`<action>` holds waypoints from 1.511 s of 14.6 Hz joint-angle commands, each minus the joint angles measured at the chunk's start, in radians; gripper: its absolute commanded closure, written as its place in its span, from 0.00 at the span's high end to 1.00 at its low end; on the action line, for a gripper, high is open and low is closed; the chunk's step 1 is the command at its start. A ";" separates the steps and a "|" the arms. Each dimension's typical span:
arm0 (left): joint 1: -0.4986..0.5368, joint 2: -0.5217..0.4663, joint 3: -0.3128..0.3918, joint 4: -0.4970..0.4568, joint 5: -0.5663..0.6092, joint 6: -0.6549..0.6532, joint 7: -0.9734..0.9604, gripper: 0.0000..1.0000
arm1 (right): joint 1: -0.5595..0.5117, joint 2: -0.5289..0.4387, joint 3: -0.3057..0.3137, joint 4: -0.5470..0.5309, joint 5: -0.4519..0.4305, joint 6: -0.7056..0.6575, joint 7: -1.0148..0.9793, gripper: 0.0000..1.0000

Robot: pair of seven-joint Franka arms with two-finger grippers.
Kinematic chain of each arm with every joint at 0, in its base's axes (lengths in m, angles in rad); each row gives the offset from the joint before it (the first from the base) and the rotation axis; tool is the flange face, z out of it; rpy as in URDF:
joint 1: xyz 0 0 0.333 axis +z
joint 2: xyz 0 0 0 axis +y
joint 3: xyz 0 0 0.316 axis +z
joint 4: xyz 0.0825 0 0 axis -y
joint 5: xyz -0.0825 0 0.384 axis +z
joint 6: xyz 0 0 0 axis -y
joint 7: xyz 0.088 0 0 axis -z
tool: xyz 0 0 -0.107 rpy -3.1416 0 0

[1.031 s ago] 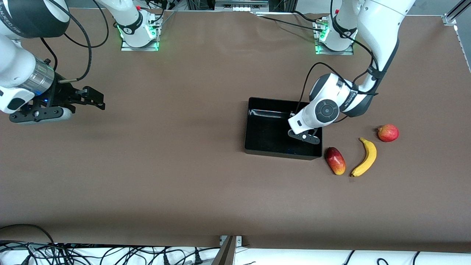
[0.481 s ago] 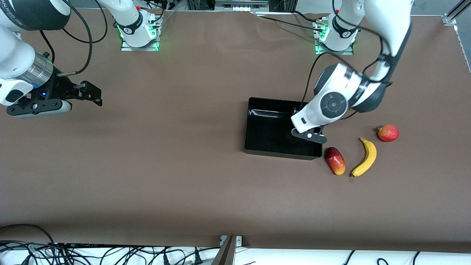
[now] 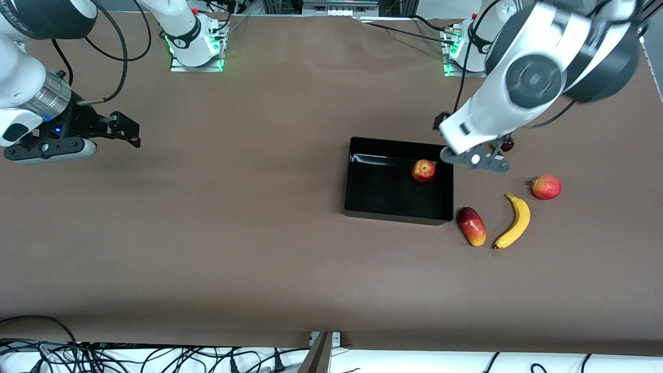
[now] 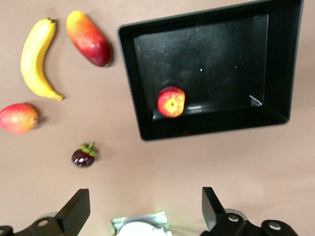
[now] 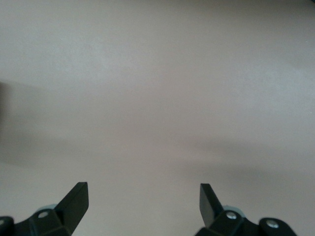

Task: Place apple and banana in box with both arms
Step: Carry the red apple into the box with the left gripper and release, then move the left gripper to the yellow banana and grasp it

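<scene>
The apple [image 3: 423,170] lies in the black box [image 3: 383,192], near the corner toward the left arm's base. It also shows in the left wrist view [image 4: 171,102], inside the box [image 4: 211,59]. My left gripper [image 3: 479,155] is raised, open and empty, over the table just beside the box; its open jaws show in the left wrist view [image 4: 145,205]. The banana [image 3: 515,221] lies on the table beside the box, toward the left arm's end, and in the left wrist view [image 4: 37,59]. My right gripper [image 3: 121,132] waits open and empty at the right arm's end [image 5: 142,196].
An oblong red-and-yellow fruit [image 3: 472,226] lies between the box and the banana. A round red-orange fruit [image 3: 546,187] lies farther from the front camera than the banana. A small dark mangosteen [image 4: 83,156] lies near it, mostly hidden under the left hand in the front view.
My left arm has lifted out of the box and swung toward its base end. The apple, hidden under the hand before, now lies free in the box. The right gripper shifted slightly.
</scene>
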 commanded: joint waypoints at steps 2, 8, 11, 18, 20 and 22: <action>0.003 -0.096 0.001 0.011 -0.047 -0.120 0.001 1.00 | -0.017 -0.011 0.012 0.015 -0.017 -0.027 -0.004 1.00; 0.005 -0.097 0.001 0.011 -0.047 -0.130 0.006 1.00 | -0.022 -0.010 0.011 0.015 -0.020 -0.021 -0.003 1.00; 0.002 -0.088 0.001 0.001 -0.045 -0.114 0.004 1.00 | -0.023 -0.008 0.009 0.015 -0.020 -0.017 -0.003 1.00; 0.031 -0.082 0.010 -0.032 -0.032 -0.032 0.004 1.00 | -0.022 -0.002 0.011 0.015 -0.019 -0.015 -0.001 1.00; 0.078 -0.082 0.011 -0.031 -0.030 -0.016 0.006 1.00 | -0.022 -0.002 0.011 0.015 -0.019 -0.015 -0.001 1.00; 0.118 -0.079 0.010 -0.031 -0.030 0.005 0.009 1.00 | -0.022 -0.002 0.011 0.015 -0.019 -0.013 -0.001 1.00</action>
